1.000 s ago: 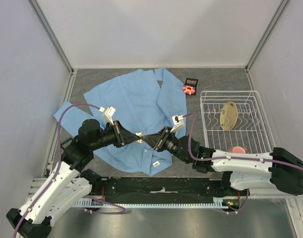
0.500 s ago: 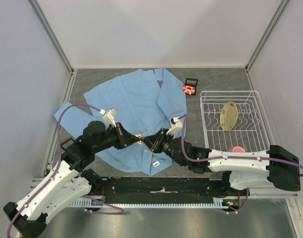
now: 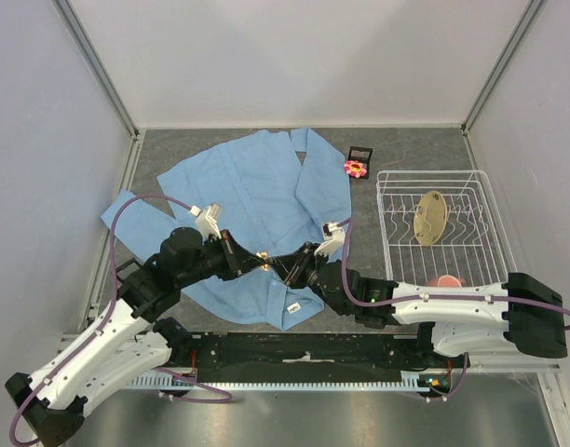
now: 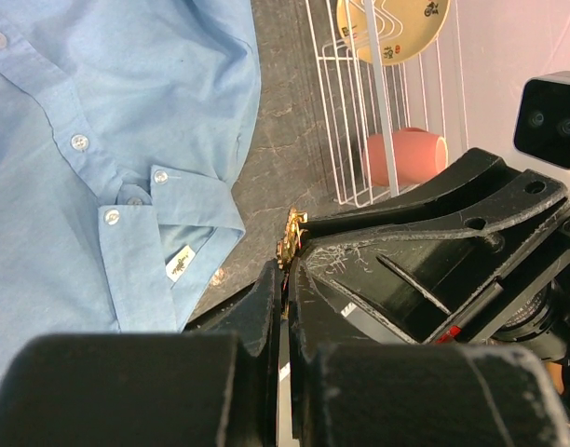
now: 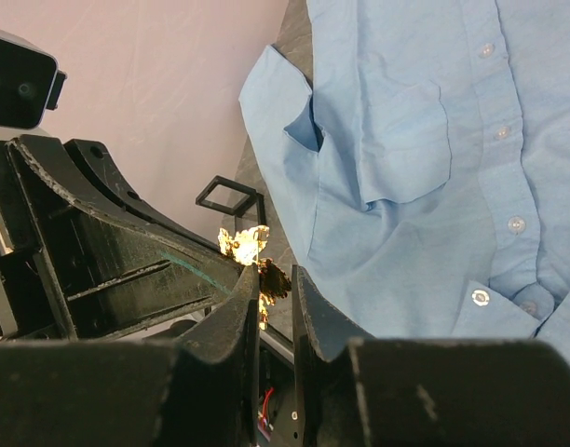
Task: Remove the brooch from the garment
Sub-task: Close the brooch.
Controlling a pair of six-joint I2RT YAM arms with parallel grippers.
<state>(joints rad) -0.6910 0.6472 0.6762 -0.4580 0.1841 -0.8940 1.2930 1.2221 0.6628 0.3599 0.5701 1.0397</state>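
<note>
A pink flower lies on the grey table [image 3: 406,149] in the upper middle of the top view, just off the right edge of the garment [image 3: 257,186] and beside a small dark case [image 3: 361,152]. Low in the centre, above the shirt, the left gripper [image 3: 257,262] and right gripper [image 3: 283,267] meet tip to tip at the small gold brooch [image 5: 243,244]. The left jaws are pressed together; the right jaws keep a narrow gap, and I cannot tell which of them truly grips the brooch.

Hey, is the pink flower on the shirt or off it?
Off. The flower lies on the grey table beside the shirt, next to a small dark case.
</note>
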